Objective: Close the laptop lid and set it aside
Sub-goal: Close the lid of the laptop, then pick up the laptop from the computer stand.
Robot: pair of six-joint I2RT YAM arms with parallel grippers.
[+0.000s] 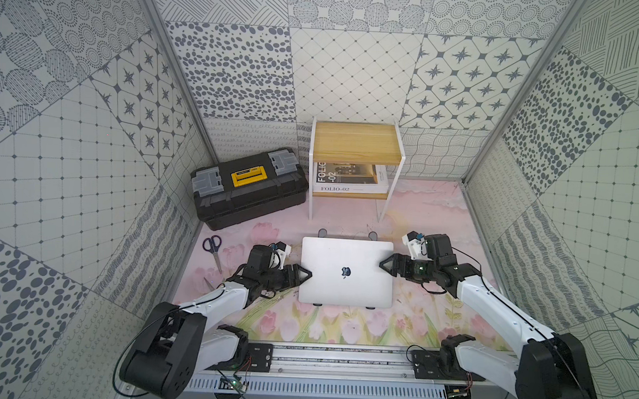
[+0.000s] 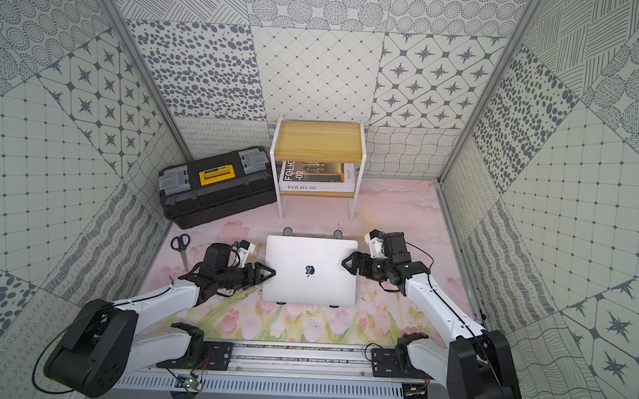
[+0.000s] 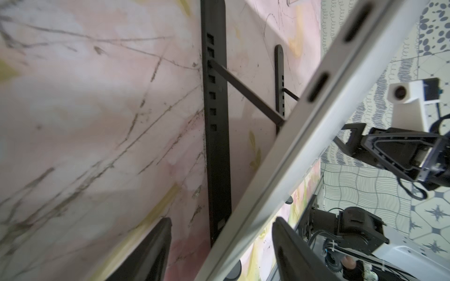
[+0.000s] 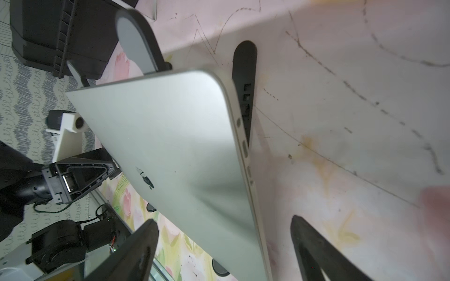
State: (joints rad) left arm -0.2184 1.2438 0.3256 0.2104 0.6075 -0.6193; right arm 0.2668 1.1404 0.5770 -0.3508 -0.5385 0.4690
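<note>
The silver laptop (image 1: 346, 283) lies in the middle of the floral mat in both top views, resting on a dark folding stand (image 3: 215, 146). The laptop lid (image 2: 310, 252) is down flat on the keyboard half, apple logo up. My left gripper (image 1: 308, 274) is open at the laptop's left edge, and that thin edge (image 3: 292, 150) runs between its fingers (image 3: 155, 250) with room on both sides. My right gripper (image 1: 382, 264) is open at the right edge. In the right wrist view the lid (image 4: 170, 133) passes between its fingers (image 4: 316, 250).
A black toolbox (image 1: 250, 188) stands at the back left, with scissors (image 1: 214, 251) on the mat in front of it. Behind the laptop is a small wooden shelf (image 1: 355, 142) holding a book (image 1: 348, 188). Patterned walls close in three sides.
</note>
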